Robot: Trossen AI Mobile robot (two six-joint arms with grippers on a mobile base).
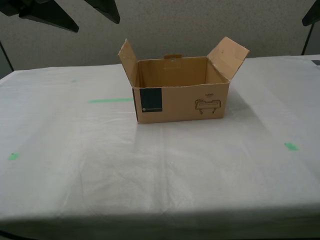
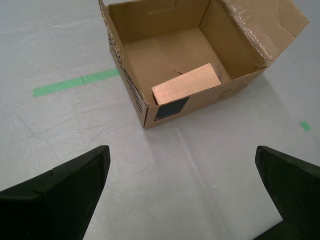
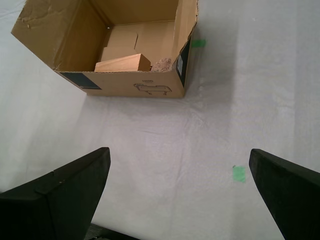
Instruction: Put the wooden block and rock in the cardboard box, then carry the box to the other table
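My first gripper (image 3: 177,192) and my second gripper (image 2: 180,187) hang spread wide and empty above the other table (image 1: 165,165), touching nothing. Ahead stands the cardboard box (image 1: 180,102), flaps up, dark teal label and a small line drawing on its front. Inside lies the wooden block (image 3: 123,63), pale with layered grain, the rough brownish rock (image 3: 161,65) just beside it. Green tape marks (image 1: 111,100) dot the wrinkled whitish cover.

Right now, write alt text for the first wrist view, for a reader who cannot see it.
An open cardboard box stands on a wrinkled whitish table cover, holding a wooden block with a rock beside it. My first gripper hangs open, apart from the box, near a green tape mark.
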